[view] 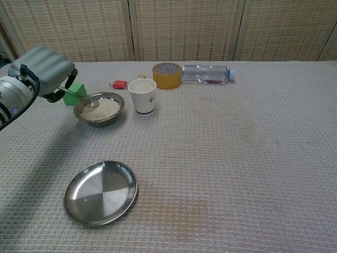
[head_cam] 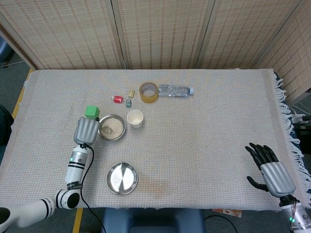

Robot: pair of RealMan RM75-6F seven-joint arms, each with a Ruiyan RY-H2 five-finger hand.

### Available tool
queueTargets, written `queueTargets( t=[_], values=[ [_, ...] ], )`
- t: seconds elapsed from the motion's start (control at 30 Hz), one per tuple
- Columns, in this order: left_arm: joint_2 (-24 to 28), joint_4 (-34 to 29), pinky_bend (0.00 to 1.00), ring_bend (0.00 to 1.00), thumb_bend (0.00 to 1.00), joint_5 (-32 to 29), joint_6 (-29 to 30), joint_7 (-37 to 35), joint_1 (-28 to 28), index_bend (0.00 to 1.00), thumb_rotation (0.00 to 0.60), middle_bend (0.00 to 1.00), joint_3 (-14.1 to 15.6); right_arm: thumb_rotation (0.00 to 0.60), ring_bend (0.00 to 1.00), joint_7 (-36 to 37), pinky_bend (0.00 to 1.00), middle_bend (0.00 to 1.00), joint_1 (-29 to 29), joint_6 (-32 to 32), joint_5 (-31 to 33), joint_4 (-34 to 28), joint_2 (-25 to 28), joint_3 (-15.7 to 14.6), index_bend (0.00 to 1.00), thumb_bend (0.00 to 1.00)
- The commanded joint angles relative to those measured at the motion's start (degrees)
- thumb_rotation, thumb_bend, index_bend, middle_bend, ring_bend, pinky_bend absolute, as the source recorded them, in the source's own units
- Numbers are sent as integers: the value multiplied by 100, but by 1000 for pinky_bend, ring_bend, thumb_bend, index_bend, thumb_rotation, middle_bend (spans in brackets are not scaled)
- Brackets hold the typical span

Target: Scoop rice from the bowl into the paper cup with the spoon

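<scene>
A metal bowl of rice sits left of centre on the cloth. Just to its right stands the white paper cup, upright. My left hand is at the bowl's left rim and holds a metal spoon, whose head lies over the rice. My right hand hovers near the table's front right corner, fingers spread, holding nothing; the chest view does not show it.
An empty steel plate lies near the front edge. A green block sits behind the bowl. A tape roll, a lying water bottle and small items are further back.
</scene>
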Motion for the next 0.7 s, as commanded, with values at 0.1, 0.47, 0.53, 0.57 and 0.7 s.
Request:
queueTargets(
  t=[0.1, 0.47, 0.53, 0.57, 0.7],
  values=[
    [-525, 796, 1000, 1000, 410, 209, 370, 513, -280, 804, 600, 1000, 166, 600, 0, 10, 0, 0, 15, -44, 10, -37, 66, -27, 0, 170],
    [-1140, 2226, 1000, 1000, 410, 762, 620, 811, -463, 802, 600, 1000, 562, 600, 0, 2, 0, 0, 1, -52, -58, -144, 150, -96, 0, 170],
    [-1249, 2455, 1000, 1000, 411, 849, 655, 829, -461, 802, 600, 1000, 629, 600, 0, -8, 0, 0, 4, -69, -67, -159, 159, -110, 0, 170],
    [-1296, 2565, 1000, 1000, 411, 884, 659, 843, -465, 802, 600, 1000, 656, 600, 0, -9, 0, 0, 5, -75, -74, -167, 164, -117, 0, 170],
    [-1468, 2973, 1000, 1000, 413, 984, 628, 778, -469, 802, 600, 1000, 722, 600, 0, 22, 0, 0, -1, -65, -110, -199, 199, -142, 0, 170]
  ],
)
